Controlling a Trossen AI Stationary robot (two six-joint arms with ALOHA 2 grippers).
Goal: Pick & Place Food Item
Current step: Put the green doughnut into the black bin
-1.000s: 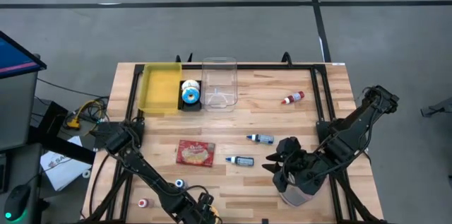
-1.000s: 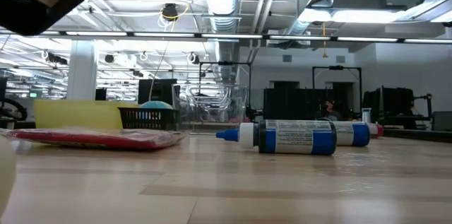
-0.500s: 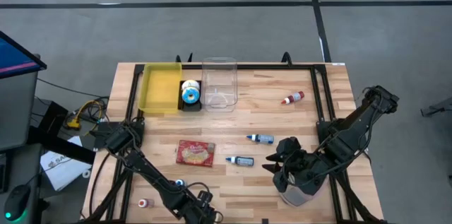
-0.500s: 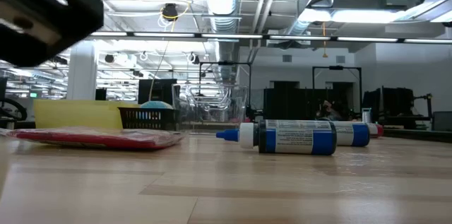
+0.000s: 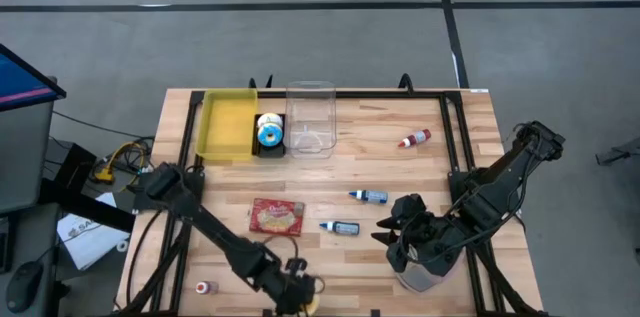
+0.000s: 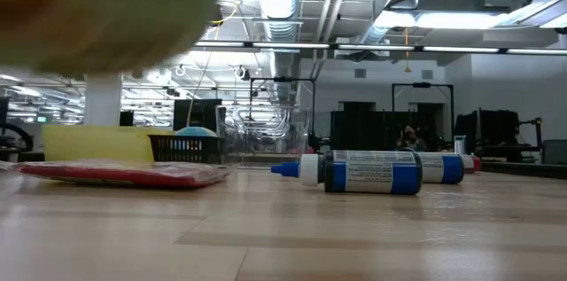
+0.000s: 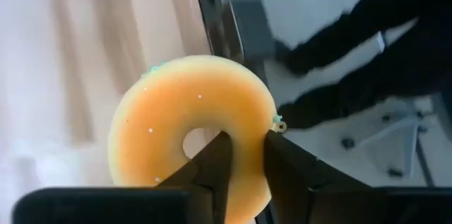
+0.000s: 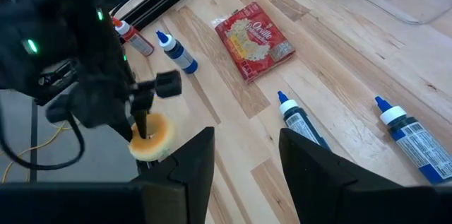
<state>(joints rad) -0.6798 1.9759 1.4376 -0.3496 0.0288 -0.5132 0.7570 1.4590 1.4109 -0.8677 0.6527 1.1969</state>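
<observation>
Already the left pincer (image 7: 240, 164) pinches the doughnut's (image 7: 194, 136) ring, far across the table (image 5: 400, 172) from the yellow tray (image 5: 226, 125).

Readable text: very little, and only on one packet.

We see script lettering across the red snack packet (image 8: 254, 40) lying on the wooden table (image 8: 339, 68); in the right wrist view it looks like a brand name beginning with "O", perhaps "Orville", but we cannot read it with certainty, and the smaller print under it is not legible. We see labels with lines of fine print on the blue-capped bottles (image 6: 372, 173), yet no word or number on them can be made out in the low view or the right wrist view. We find no other sign, number or brand that can be read.
</observation>
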